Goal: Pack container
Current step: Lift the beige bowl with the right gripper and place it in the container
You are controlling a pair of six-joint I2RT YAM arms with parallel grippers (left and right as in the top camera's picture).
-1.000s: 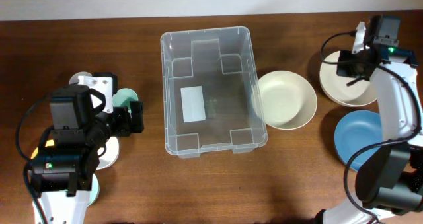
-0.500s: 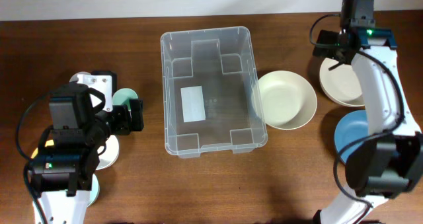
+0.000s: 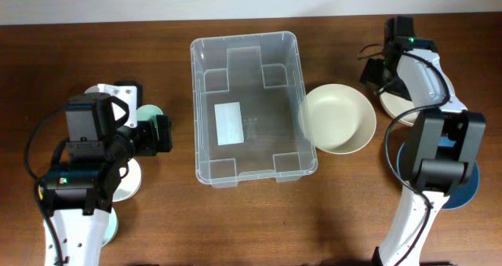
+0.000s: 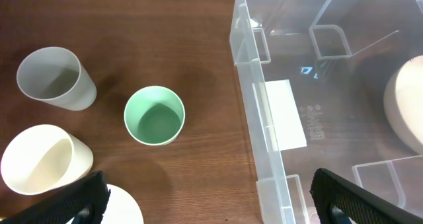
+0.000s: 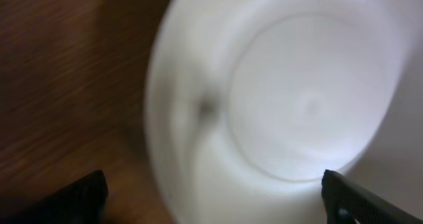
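Observation:
The container (image 3: 252, 152) is a large clear bin in the middle of the table, with only a white label (image 3: 229, 123) on its base. In the left wrist view its near wall (image 4: 254, 98) runs down the right half. My left gripper (image 3: 161, 134) hangs open beside the container's left wall, its jaws (image 4: 211, 205) wide over bare wood. At the back right my right gripper (image 3: 376, 71) is open over a white bowl (image 3: 392, 105). That bowl (image 5: 291, 98) fills the blurred right wrist view between the spread fingers (image 5: 215, 197).
A cream bowl (image 3: 339, 118) touches the container's right wall. A blue dish (image 3: 406, 152) lies half under the right arm. Left of the container stand a green cup (image 4: 154, 115), a grey cup (image 4: 56, 78), a tipped cream cup (image 4: 43, 161) and a white plate (image 4: 125, 207).
The right arm has swung left across the white bowl, and its jaws have opened wide. The left arm has barely shifted.

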